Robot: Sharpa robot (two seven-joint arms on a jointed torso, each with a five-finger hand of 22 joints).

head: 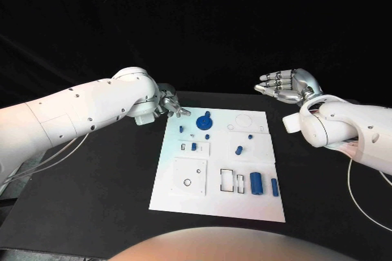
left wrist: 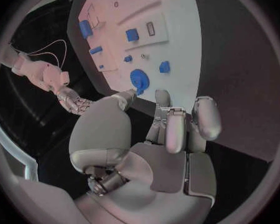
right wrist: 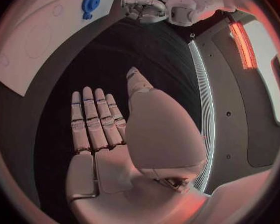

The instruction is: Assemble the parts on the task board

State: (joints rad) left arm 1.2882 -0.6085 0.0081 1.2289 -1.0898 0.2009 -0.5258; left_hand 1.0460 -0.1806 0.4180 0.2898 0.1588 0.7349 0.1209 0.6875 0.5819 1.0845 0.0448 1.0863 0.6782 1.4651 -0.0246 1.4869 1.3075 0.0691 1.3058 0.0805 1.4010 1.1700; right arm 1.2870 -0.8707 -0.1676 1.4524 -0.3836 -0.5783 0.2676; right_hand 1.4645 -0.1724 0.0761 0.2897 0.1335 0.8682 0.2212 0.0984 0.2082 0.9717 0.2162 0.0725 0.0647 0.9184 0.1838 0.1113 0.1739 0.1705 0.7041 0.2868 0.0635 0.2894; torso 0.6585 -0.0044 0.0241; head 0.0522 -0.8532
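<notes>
Surface: black table under a dark backdrop, with the white task board lying flat in its middle.
Left hand: the left hand hovers at the board's far corner, fingers loosely bent and apart, nothing between them. In the left wrist view its fingertips hang just over the board's edge.
Nearest part: a round blue gear sits on the board just beyond the left hand's fingertips, close to them but apart.
Other parts: a small blue peg stands further from that hand, toward the board's middle; a blue cylinder and a blue bar lie side by side at the board's near end, well apart from both hands.
Right hand: the right hand is raised off the table beyond the board's far right corner, palm facing inward, fingers spread and holding nothing.
Step, as judged: the left hand seems poised to take the gear.
Risk: the gear lies flat and thin, so fingertips closing on its rim may slide it across the smooth board or flick it off the nearby edge instead of lifting it.
Risk: pressing down on the corner could shift the board, which looks unfixed, and disturb the standing peg.
</notes>
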